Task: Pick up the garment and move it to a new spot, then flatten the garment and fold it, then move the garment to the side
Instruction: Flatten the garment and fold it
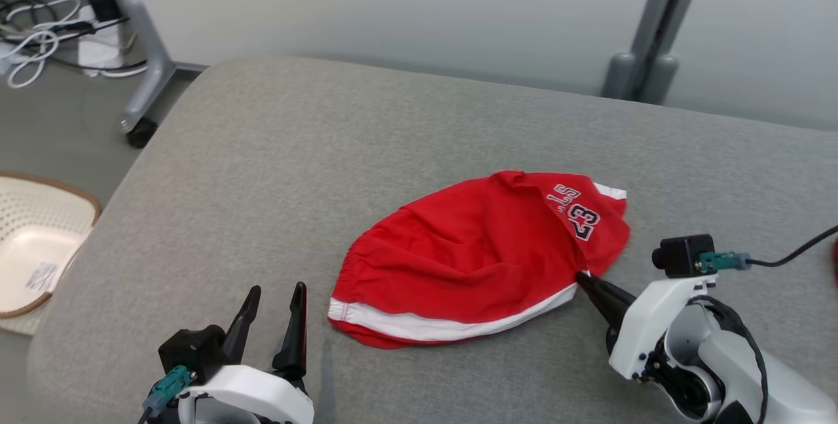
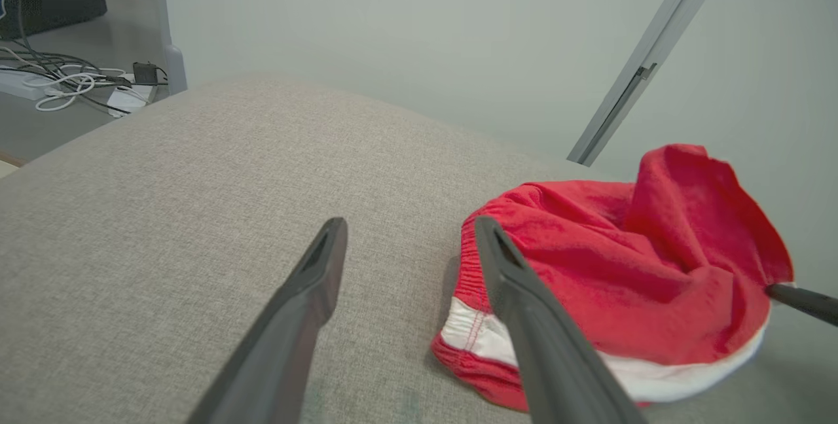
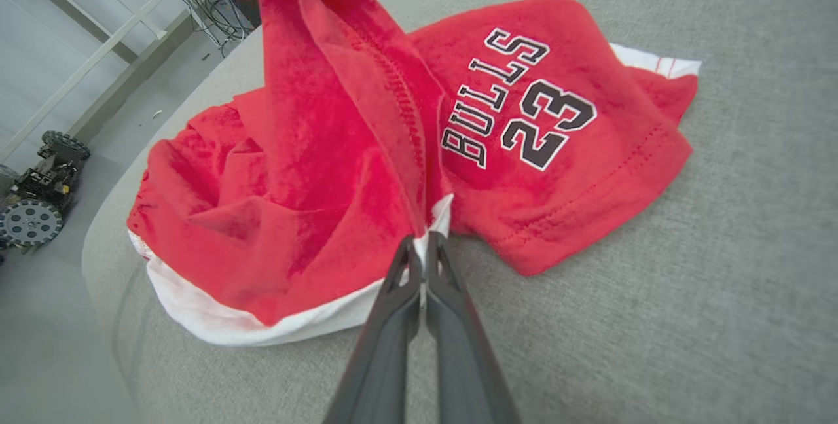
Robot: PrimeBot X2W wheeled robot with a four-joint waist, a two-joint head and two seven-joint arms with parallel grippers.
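The garment point(image 1: 478, 260) is a pair of red shorts with white trim and "BULLS 23" print, lying crumpled on the grey cushioned surface point(image 1: 327, 149). My right gripper point(image 1: 581, 276) is shut on the garment's edge at its right side; in the right wrist view the fingertips point(image 3: 422, 247) pinch the white-trimmed hem of the garment point(image 3: 294, 169), whose cloth rises in a ridge. My left gripper point(image 1: 275, 296) stands open at the lower left, just left of the garment's waistband. In the left wrist view its fingers point(image 2: 510, 280) frame bare cushion beside the garment point(image 2: 622, 267).
A white woven basket point(image 1: 33, 247) sits on the floor at the left. Cables point(image 1: 39, 38) and a wheeled frame leg point(image 1: 141, 116) lie beyond the cushion's far left corner. A grey post point(image 1: 648, 51) stands behind. A small wheeled device point(image 3: 33, 195) sits on the floor.
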